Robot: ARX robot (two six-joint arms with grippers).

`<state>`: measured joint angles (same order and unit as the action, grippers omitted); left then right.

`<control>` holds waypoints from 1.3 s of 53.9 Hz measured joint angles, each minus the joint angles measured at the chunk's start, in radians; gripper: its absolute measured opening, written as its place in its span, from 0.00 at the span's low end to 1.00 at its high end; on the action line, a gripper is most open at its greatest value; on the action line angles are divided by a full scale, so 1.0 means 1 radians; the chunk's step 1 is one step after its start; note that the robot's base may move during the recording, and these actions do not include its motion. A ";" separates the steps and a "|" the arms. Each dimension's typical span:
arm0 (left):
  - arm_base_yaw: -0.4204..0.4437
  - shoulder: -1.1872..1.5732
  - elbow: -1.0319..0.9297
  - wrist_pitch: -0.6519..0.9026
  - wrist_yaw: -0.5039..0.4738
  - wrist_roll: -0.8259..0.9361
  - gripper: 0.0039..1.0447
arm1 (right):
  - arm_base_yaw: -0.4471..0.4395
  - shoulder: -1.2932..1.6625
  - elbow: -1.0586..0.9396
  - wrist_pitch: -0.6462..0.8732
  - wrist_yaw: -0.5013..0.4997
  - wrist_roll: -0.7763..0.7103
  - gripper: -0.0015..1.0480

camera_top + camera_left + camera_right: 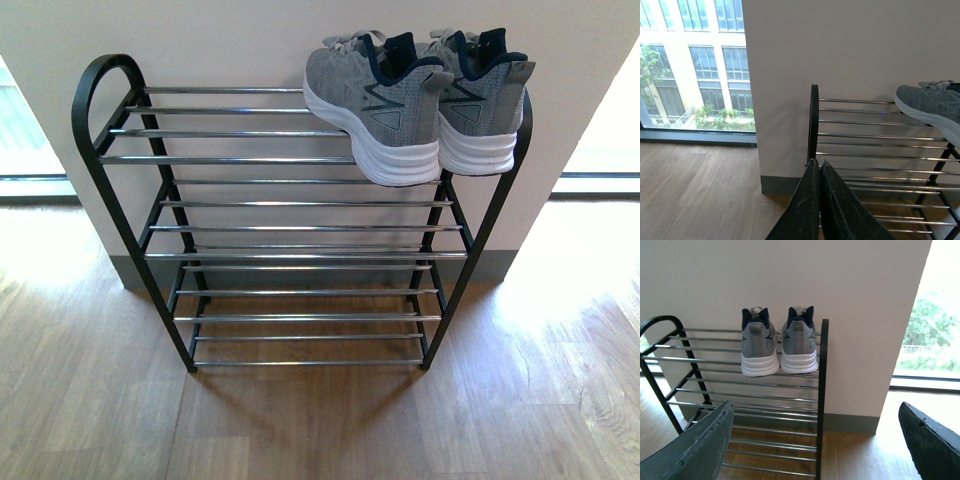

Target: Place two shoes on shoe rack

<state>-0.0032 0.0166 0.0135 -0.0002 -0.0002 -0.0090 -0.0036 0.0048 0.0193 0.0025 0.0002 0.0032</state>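
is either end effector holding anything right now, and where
Nothing is held: the left end effector is shut on nothing, the right end effector is open and empty.

2 sneakers (415, 110) atop rack (300, 228)

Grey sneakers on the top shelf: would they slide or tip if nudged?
Grey sneakers would probably slide: white soles on thin chrome bars. Heels seem to overhang the front bar, so a forward nudge may tip them off.
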 joint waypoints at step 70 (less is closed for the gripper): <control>0.000 0.000 0.000 0.000 0.000 0.002 0.91 | 0.000 0.000 0.000 0.000 0.000 0.000 0.91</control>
<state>-0.0032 0.0162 0.0135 -0.0002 -0.0002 -0.0074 -0.0036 0.0048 0.0193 0.0025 0.0002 0.0032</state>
